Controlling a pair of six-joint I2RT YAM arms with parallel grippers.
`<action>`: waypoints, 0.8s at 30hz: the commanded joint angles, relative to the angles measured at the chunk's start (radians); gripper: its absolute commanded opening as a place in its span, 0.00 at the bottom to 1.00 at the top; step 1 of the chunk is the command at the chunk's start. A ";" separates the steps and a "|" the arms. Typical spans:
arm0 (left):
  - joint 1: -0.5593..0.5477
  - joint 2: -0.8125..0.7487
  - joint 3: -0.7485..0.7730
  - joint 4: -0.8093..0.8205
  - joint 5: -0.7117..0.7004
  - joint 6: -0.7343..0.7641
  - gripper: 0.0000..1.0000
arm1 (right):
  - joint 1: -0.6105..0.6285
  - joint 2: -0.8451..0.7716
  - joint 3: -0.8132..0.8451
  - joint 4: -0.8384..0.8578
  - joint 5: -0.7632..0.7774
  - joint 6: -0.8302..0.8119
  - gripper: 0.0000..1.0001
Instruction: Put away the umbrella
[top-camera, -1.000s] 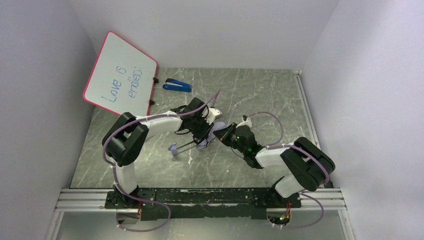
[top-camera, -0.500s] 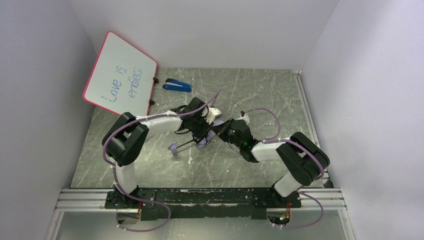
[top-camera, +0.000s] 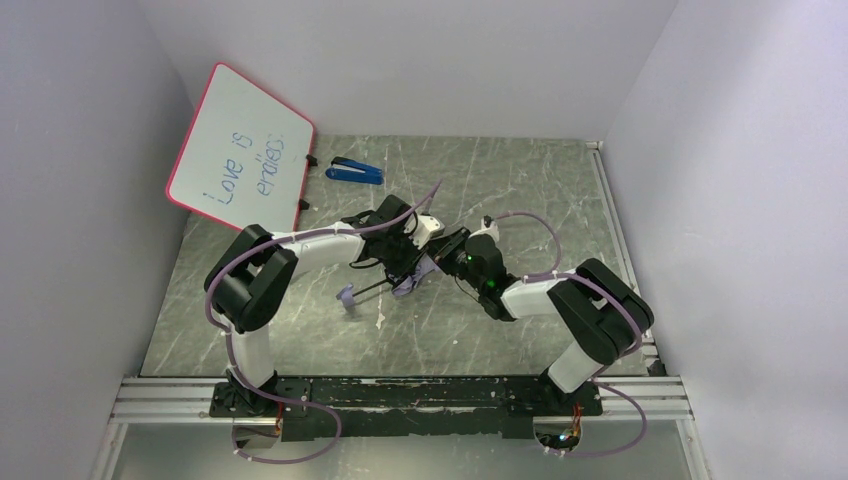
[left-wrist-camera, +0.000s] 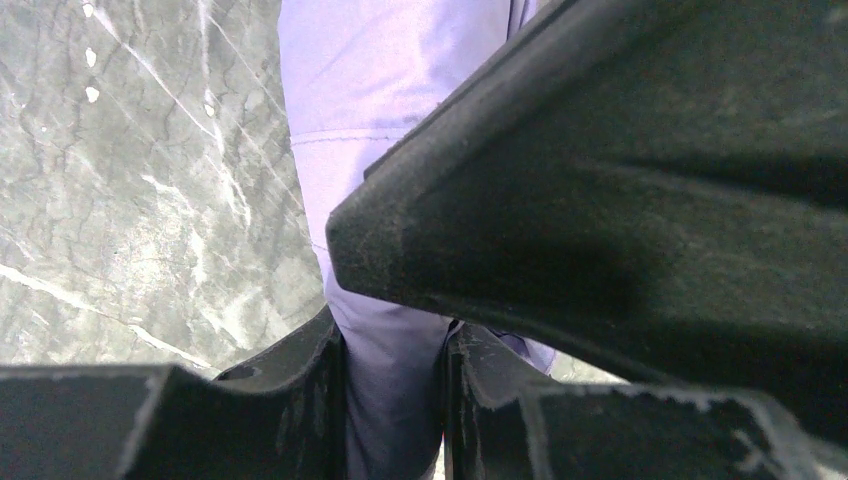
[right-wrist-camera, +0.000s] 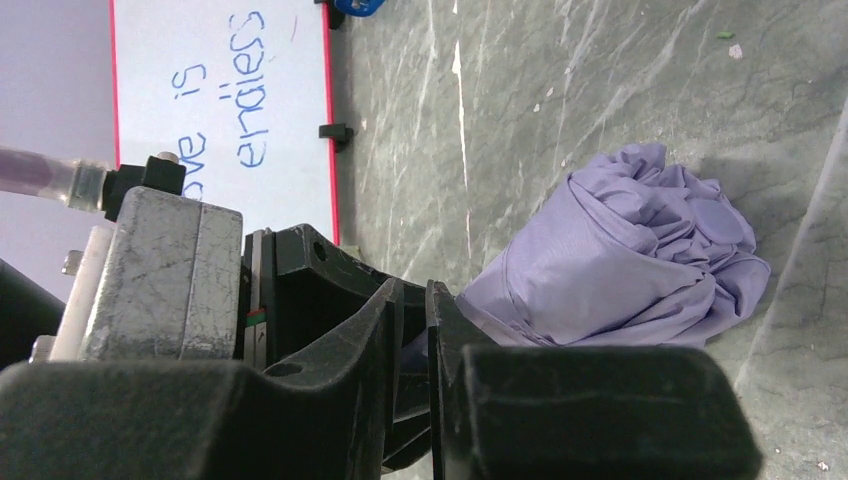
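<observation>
At the far left of the desk (top-camera: 520, 180) a red-framed whiteboard (top-camera: 240, 150) leans against the wall, and a blue stapler-like object (top-camera: 355, 171) lies just to its right, well apart from both arms.

The umbrella (top-camera: 412, 278) is near the middle of the desk. Its long axis runs on a diagonal. The small lilac handle (top-camera: 345, 297) points toward the near left, and a thin shaft leads from it up and to the right into the bunched canopy. Whether the handle touches the desk cannot be told.

The left tool (left-wrist-camera: 393, 390) comes down on the canopy end and is clamped on it. In its wrist view, a band of lilac fabric is squeezed between the two black fingers.

In the right wrist view, the fabric beyond that grip is a crumpled lilac bundle resting on the desk.

The right tool (top-camera: 448, 248) is just beside the canopy's right side, facing the left tool. Its jaws stand only a thin slit apart, and I cannot tell whether they pinch anything.
</observation>
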 joint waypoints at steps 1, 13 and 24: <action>-0.006 0.041 -0.027 -0.109 -0.057 0.017 0.05 | -0.007 0.018 -0.002 0.036 0.002 0.013 0.18; -0.006 0.038 -0.016 -0.103 -0.022 0.013 0.05 | -0.010 0.178 -0.021 0.106 -0.046 -0.010 0.21; 0.001 -0.080 -0.070 0.018 -0.062 -0.036 0.23 | -0.019 0.058 0.023 -0.098 0.078 -0.208 0.27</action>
